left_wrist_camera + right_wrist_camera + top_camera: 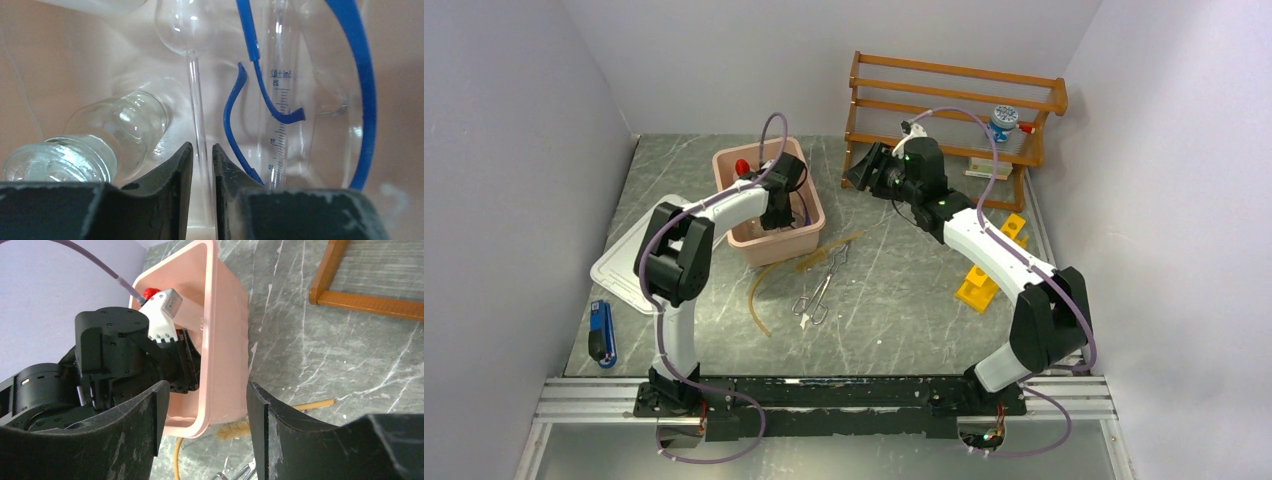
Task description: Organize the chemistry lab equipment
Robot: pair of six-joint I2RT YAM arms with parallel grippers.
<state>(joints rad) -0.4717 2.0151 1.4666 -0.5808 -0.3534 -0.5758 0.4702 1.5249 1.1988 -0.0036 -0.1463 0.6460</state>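
Grey marbled surface (904,310) between pale walls carries the scatter in the top view. Metal tongs (819,290) and amber tubing (759,290) lie loose near the middle. A yellow holed rack (994,270) lies beside the right arm, and a wooden shelf (954,100) stands at the back. The left arm (724,210) reaches down into a pink bin (786,245), where the cap of a red-capped wash bottle (742,166) shows at the far corner. The right arm's fingers (864,170) hang between bin and shelf.

From the left wrist, inside the bin, the left arm's fingers (170,175) are drawn nearly together. The thin stem of a bulb pipette (196,100) runs up between them. They stand slightly open around it, though the close, blurred view leaves true contact uncertain. The pipette is slender glass, likely light, slick and quick to snap. The straight stem below the bulb looks the safest hold, with gentle pressure. A small glass (125,125) lies on its side to the left. A graduated cylinder (280,100) and blue-framed goggles (362,100) crowd the right.

From the right wrist, the right arm's fingers (135,430) are spread wide and hold nothing. Between them the view looks past the bin's wall at the left arm.
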